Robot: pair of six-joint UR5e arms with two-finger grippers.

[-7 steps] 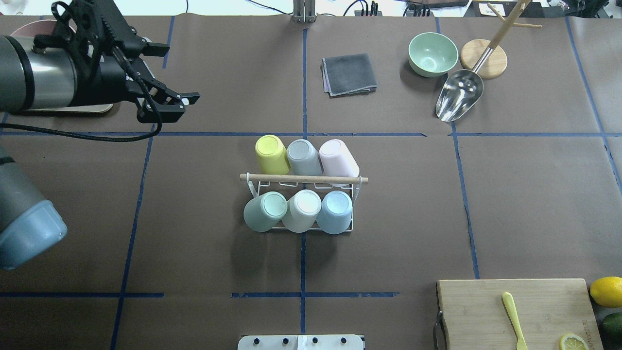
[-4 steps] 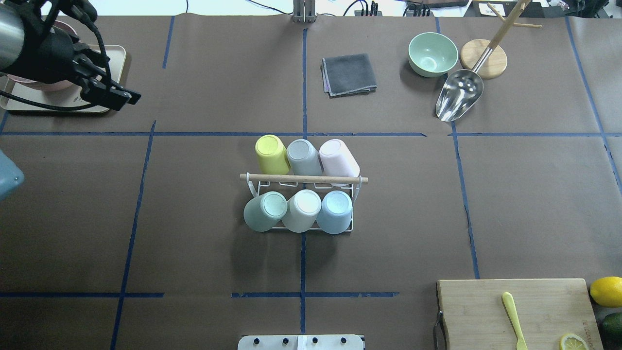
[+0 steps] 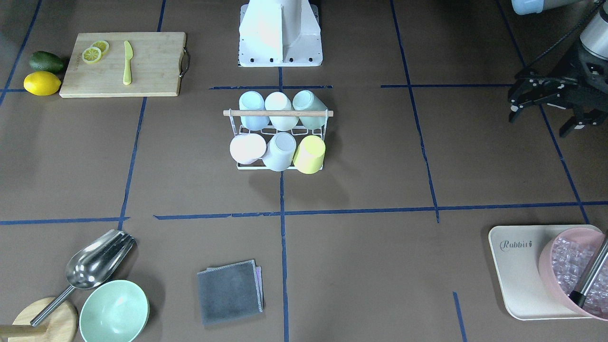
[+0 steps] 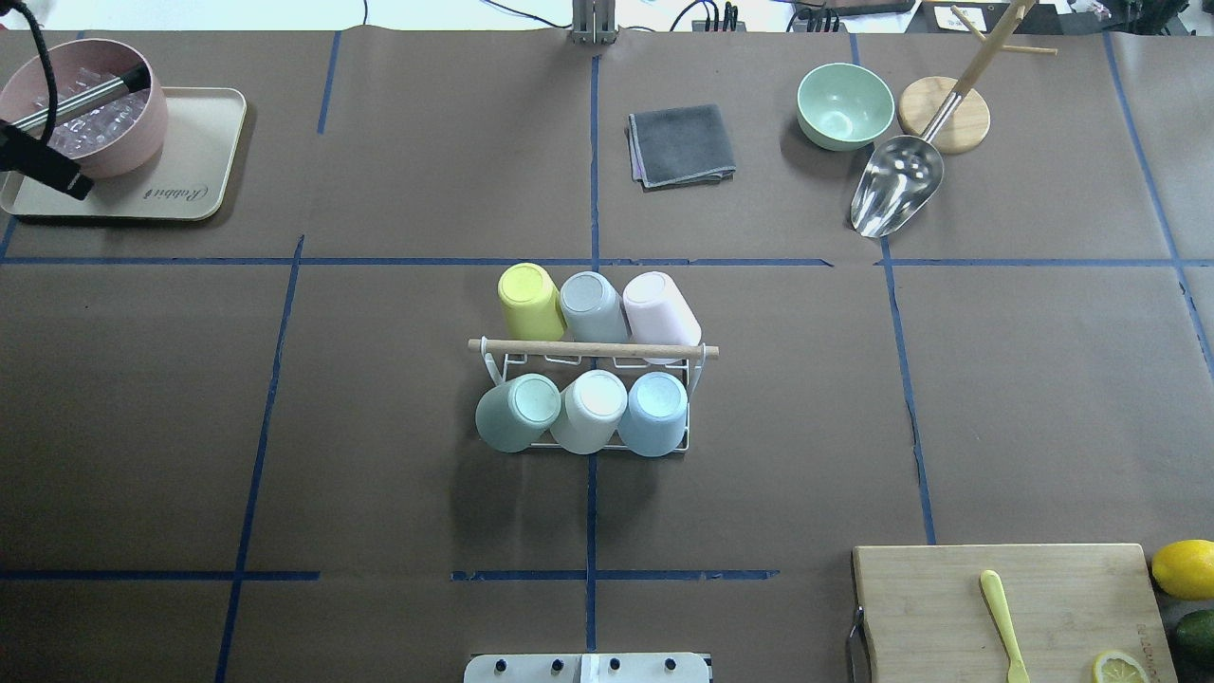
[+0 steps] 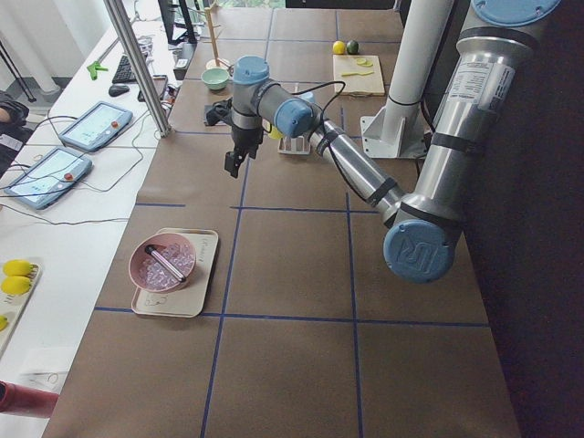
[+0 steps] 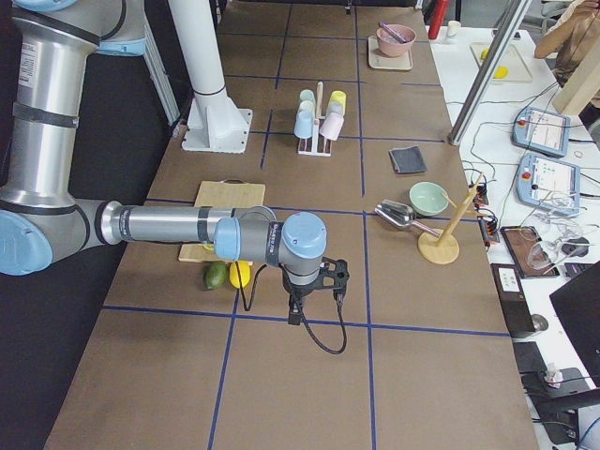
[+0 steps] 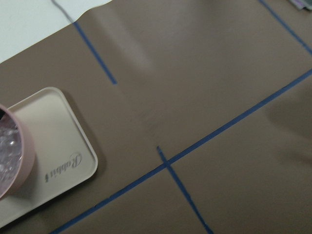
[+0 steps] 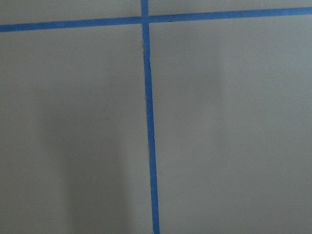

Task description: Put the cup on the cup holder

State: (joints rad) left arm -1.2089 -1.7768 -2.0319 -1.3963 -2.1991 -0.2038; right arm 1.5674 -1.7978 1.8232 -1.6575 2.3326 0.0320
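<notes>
The cup holder [image 4: 593, 350], a white wire rack with a wooden rod on top, stands at the table's middle; it also shows in the front-facing view [image 3: 278, 113]. Several cups hang upside down on its prongs: yellow [image 4: 529, 299], grey-blue [image 4: 593, 305] and pink [image 4: 659, 308] in the far row, green [image 4: 520, 410], white [image 4: 590, 410] and blue [image 4: 654, 413] in the near row. My left gripper [image 3: 541, 121] is open and empty, far off at the table's left side. My right gripper [image 6: 314, 302] shows only in the exterior right view, low over bare table; it is open and empty.
A beige tray [image 4: 190, 194] with a pink bowl of ice [image 4: 90, 119] sits far left. A grey cloth [image 4: 681, 144], a green bowl [image 4: 844, 104], a metal scoop [image 4: 896, 194] and a wooden stand [image 4: 944, 114] are at the back. A cutting board [image 4: 948, 607] lies near right.
My left arm has drawn back to the left, almost out of the overhead view, uncovering the tray and pink bowl. The rack and cups have not moved.
</notes>
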